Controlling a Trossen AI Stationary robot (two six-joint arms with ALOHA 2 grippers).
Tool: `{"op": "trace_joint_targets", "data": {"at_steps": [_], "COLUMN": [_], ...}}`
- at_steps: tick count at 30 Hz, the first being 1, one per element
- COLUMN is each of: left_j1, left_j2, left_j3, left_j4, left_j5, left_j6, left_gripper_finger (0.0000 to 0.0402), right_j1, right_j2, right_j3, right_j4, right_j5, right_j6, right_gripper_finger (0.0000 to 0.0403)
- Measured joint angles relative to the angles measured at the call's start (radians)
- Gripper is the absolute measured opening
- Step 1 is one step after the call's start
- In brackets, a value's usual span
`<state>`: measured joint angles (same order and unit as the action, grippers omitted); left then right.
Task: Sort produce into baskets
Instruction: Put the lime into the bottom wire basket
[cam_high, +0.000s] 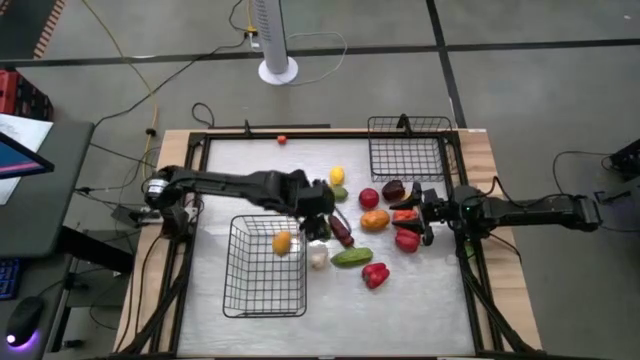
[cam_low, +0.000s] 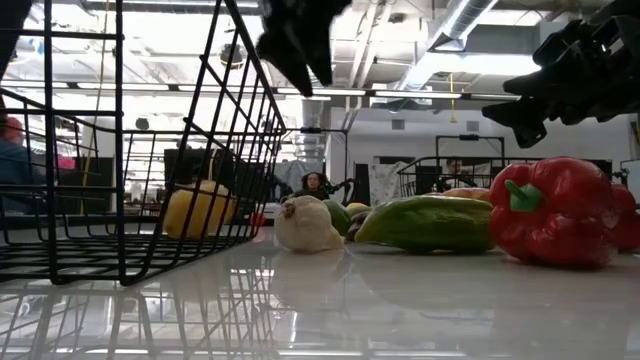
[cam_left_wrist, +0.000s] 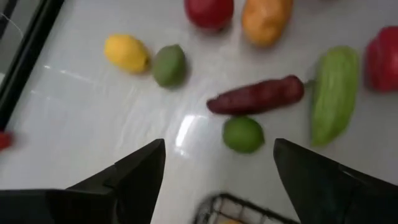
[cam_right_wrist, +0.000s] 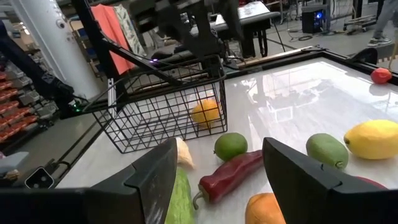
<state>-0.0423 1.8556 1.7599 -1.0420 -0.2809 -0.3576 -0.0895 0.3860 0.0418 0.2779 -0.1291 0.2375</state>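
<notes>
My left gripper (cam_high: 322, 208) is open and empty, hovering above the table beside the near-left wire basket (cam_high: 262, 268). A lime (cam_left_wrist: 243, 134) and a dark red chili (cam_left_wrist: 256, 97) lie on the table below its fingers. My right gripper (cam_high: 418, 216) is open and empty above the produce at centre right, near an orange (cam_high: 375, 220) and a red pepper (cam_high: 407, 240). A yellow-orange fruit (cam_high: 282, 242) lies on the left basket's floor. A second wire basket (cam_high: 405, 150) stands at the far right. Garlic (cam_high: 318, 257), cucumber (cam_high: 351, 257) and another red pepper (cam_high: 375, 275) lie nearer the front.
A lemon (cam_high: 337, 176), a second lime (cam_high: 340, 193), a red fruit (cam_high: 369, 198) and a dark eggplant (cam_high: 393, 189) lie toward the far side. A small red piece (cam_high: 282, 139) sits at the far edge. People show in the room behind the table in the low view.
</notes>
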Motion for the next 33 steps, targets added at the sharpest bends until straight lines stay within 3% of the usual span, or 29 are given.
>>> {"op": "trace_joint_targets", "data": {"at_steps": [7,18,33], "left_j1": [0.036,0.038,0.023], "left_j2": [0.104,0.256,0.275], "left_j3": [0.0,0.011,0.048], "left_j4": [0.111,0.107,0.122], "left_j5": [0.146,0.263,0.199], "left_j6": [0.12,0.18,0.244], "left_gripper_finger": [0.0279,0.0279,0.0279], "right_j1": [0.0,0.0,0.0], "right_j2": [0.0,0.0,0.0], "right_j3": [0.0,0.0,0.0], "right_j4": [0.001,0.004,0.007], "right_j5": [0.004,0.004,0.004], "right_j6": [-0.003,-0.009,-0.009], "right_gripper_finger": [0.0265,0.0265,0.0265]}}
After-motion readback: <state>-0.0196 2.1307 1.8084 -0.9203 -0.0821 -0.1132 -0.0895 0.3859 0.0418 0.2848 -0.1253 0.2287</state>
